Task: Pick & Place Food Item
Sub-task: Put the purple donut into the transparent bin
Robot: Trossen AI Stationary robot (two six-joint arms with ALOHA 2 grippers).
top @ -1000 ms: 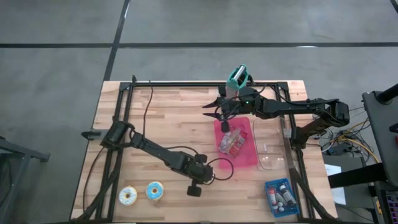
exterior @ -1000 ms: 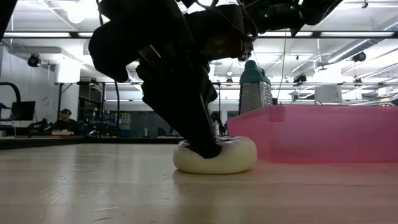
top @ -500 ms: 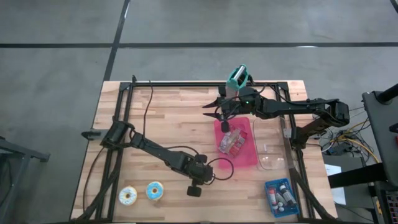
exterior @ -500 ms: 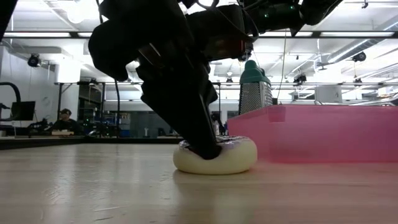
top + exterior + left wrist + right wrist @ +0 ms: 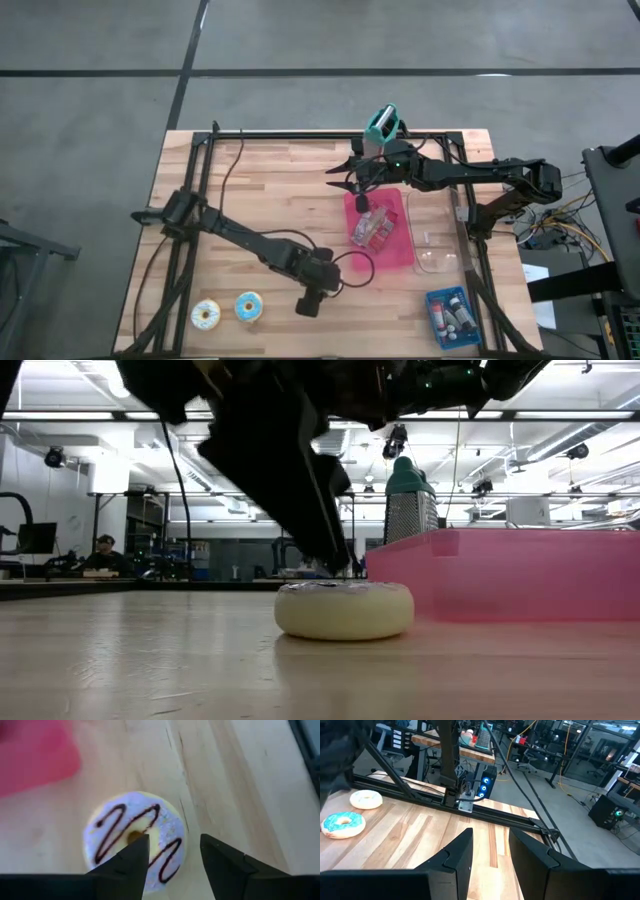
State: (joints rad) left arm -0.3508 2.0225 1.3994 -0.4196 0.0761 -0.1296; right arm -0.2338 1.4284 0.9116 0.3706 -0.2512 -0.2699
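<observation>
Left end effector [image 5: 170, 851] open above chocolate-drizzled donut [image 5: 134, 840], its lower half hidden.

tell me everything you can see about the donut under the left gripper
The donut is a pale ring with lavender-white icing and a dark chocolate zigzag drizzle. It lies flat on the wooden table, beside the pink bin but apart from it. The left gripper hangs just above it, jaws open, one finger over the hole and the other past the rim. In the low view nothing touches it but the table.
</observation>
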